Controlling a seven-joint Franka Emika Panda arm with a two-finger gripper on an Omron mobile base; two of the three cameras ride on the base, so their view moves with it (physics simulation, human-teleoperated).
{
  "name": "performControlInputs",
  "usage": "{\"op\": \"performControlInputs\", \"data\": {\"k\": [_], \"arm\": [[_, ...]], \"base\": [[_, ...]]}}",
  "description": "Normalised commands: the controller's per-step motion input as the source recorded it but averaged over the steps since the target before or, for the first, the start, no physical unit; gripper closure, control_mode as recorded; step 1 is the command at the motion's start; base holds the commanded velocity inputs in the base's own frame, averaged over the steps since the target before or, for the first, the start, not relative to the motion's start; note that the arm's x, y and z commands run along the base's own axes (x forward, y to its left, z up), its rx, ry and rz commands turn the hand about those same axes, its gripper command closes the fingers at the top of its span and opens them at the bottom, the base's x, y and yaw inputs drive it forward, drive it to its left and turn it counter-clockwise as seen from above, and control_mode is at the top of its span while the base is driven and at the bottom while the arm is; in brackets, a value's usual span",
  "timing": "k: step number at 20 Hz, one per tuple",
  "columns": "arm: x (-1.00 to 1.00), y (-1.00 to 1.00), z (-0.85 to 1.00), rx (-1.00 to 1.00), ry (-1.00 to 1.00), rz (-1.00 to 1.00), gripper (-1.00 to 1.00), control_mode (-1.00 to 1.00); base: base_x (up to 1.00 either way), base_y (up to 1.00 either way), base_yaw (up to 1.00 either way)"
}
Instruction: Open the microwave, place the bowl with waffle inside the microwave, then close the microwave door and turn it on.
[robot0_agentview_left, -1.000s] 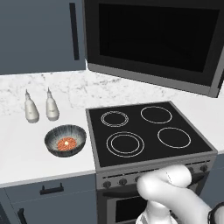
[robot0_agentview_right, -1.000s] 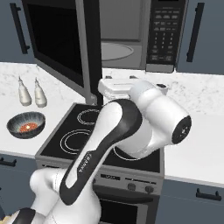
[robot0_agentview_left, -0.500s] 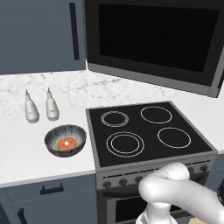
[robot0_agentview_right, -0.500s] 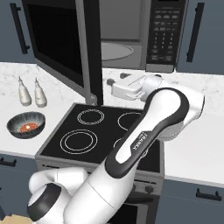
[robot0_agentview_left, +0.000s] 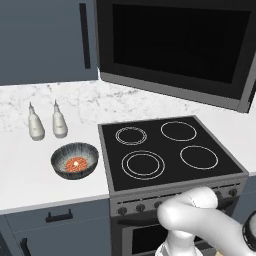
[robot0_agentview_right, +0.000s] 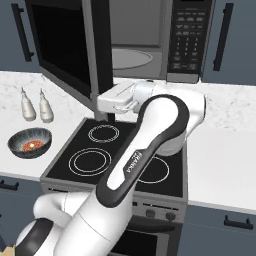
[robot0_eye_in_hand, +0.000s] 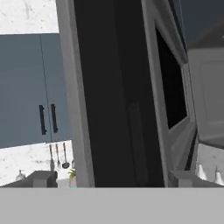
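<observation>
Microwave door (robot0_agentview_right: 65, 55) stands swung open, claw (robot0_agentview_right: 107, 102) at its free edge, jaw opening cannot be judged and nothing seen held; bowl (robot0_agentview_right: 30, 142) with waffle (robot0_agentview_right: 31, 145) sits on counter (robot0_agentview_right: 222, 165) well left and below.

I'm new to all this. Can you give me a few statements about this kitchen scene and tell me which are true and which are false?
1. The microwave door is open. True.
2. The bowl sits inside the microwave. False: it is on the counter, left of the stove.
3. The waffle lies in the bowl. True.
4. Two bottles stand on the stove. False: they stand on the counter behind the bowl.
</observation>
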Motion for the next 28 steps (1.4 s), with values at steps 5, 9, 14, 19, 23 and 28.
{"op": "performControlInputs", "data": {"k": [5, 9, 14, 19, 23, 28], "arm": [[-0.93, 0.81, 0.0, -0.01, 0.02, 0.23, -1.0, -1.0], [-0.89, 0.92, 0.0, -0.02, 0.04, 0.28, -1.0, -1.0], [-0.62, 0.98, 0.0, -0.01, 0.02, 0.14, -1.0, -1.0], [-0.12, 0.89, 0.0, -0.03, 0.02, 0.0, -1.0, -1.0], [0.0, 0.87, 0.0, -0.04, 0.02, 0.0, -1.0, -1.0], [0.02, 0.63, -0.01, -0.03, 0.06, 0.0, -1.0, -1.0]], "base": [[0.0, 0.0, 0.0], [0.0, 0.0, 0.0], [0.0, 0.0, 0.0], [0.0, 0.0, 0.0], [0.0, 0.0, 0.0], [0.0, 0.0, 0.0]]}}
